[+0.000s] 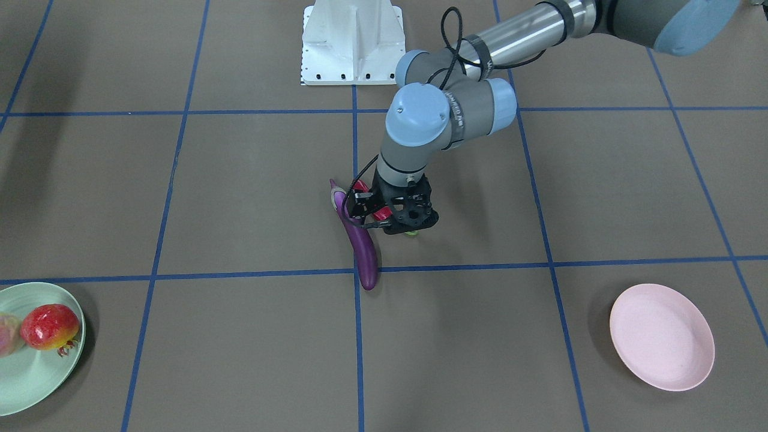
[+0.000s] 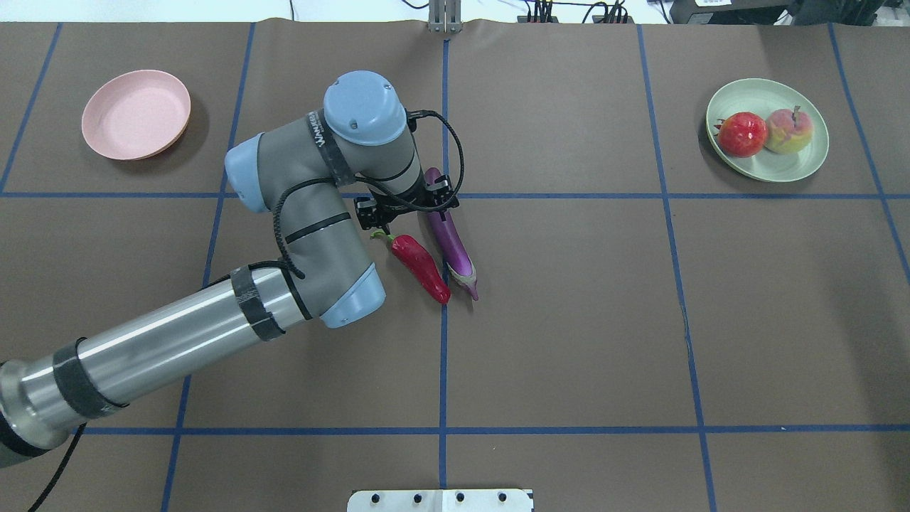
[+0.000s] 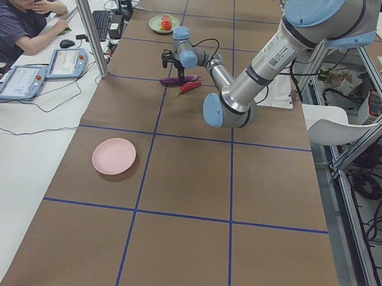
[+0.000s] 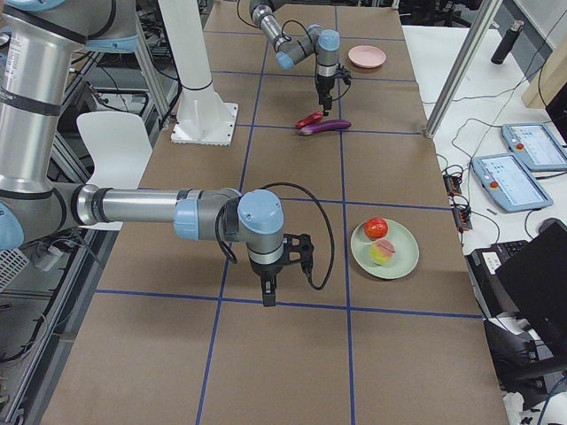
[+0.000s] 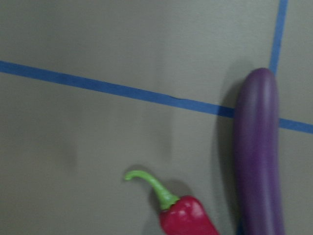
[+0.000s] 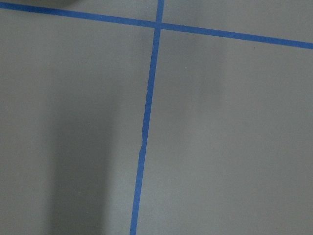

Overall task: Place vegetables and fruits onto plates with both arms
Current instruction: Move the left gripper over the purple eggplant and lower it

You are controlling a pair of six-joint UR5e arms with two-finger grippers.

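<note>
The purple eggplant and the red chili pepper lie side by side on the brown table, close to its middle. My left gripper hangs just above the chili's green stem, with the eggplant beside it. I cannot tell its state. The pomegranate and the peach rest on the mint green plate. The pink plate is empty. My right gripper shows only in the exterior right view, pointing down near the green plate; I cannot tell its state.
The white base block stands at the robot's edge of the table. Blue tape lines divide the table into squares. An operator sits beyond the far side edge with tablets nearby.
</note>
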